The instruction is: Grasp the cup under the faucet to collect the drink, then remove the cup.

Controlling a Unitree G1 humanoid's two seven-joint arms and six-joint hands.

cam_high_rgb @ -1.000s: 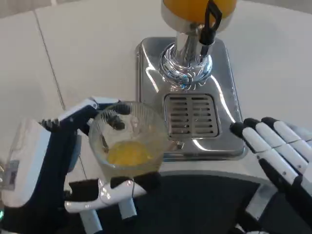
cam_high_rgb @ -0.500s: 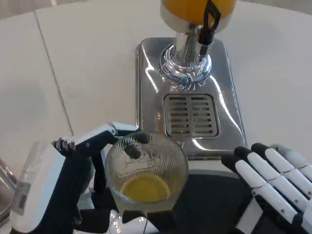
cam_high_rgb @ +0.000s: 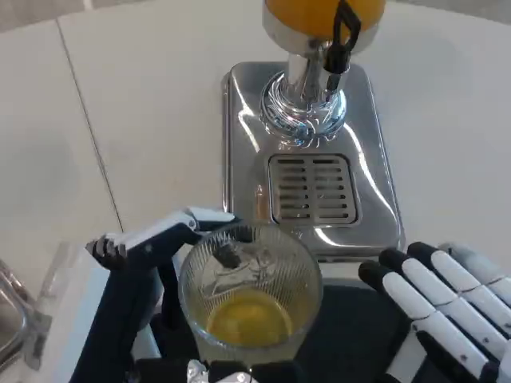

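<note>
My left hand (cam_high_rgb: 148,263) grips a clear ribbed glass cup (cam_high_rgb: 250,299) with orange drink in its bottom, at the lower middle of the head view. The cup sits just in front of the dispenser's chrome base (cam_high_rgb: 307,152), off the slotted drip grate (cam_high_rgb: 313,190). The faucet with its black lever (cam_high_rgb: 343,36) stands at the top, under the orange juice tank (cam_high_rgb: 323,12). My right hand (cam_high_rgb: 435,311) hovers at the lower right with its fingers stretched out and apart, holding nothing, just right of the cup.
The white table (cam_high_rgb: 120,104) spreads left and right of the dispenser, with a seam line running down the left side. A clear object (cam_high_rgb: 20,319) shows at the lower left edge.
My left hand has carried the cup toward me and rightward, away from the drip grate's left side. My right hand has drifted down and slightly left.
</note>
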